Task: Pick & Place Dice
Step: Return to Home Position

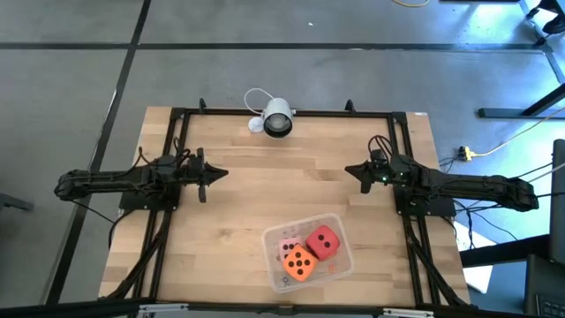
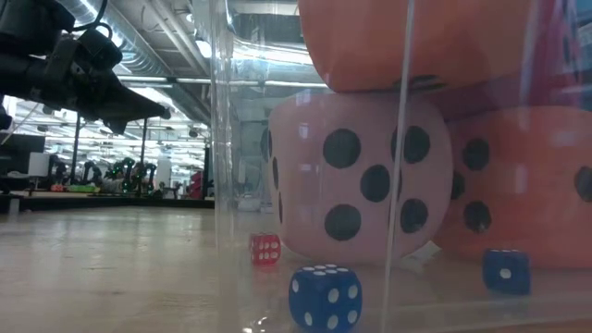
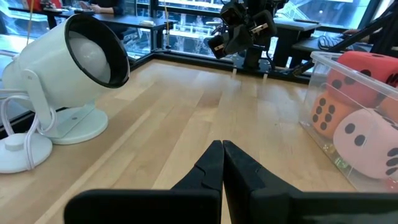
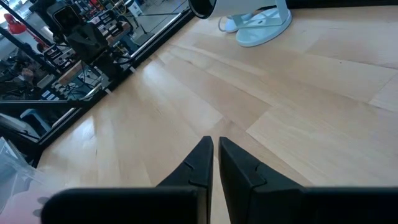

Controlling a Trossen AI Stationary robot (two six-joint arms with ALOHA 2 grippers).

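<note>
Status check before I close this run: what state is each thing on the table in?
Left tool: shut, empty.
Right tool: shut, empty.
Tub: upright, open-topped, holding dice.
Red die: in tub, on top.
Orange die: in tub, on top.
Pink die: in tub, at the bottom.
Small blue dice: in tub, on its floor.
Small red die: in tub, on its floor.
Lamp: upright on its base.
</note>
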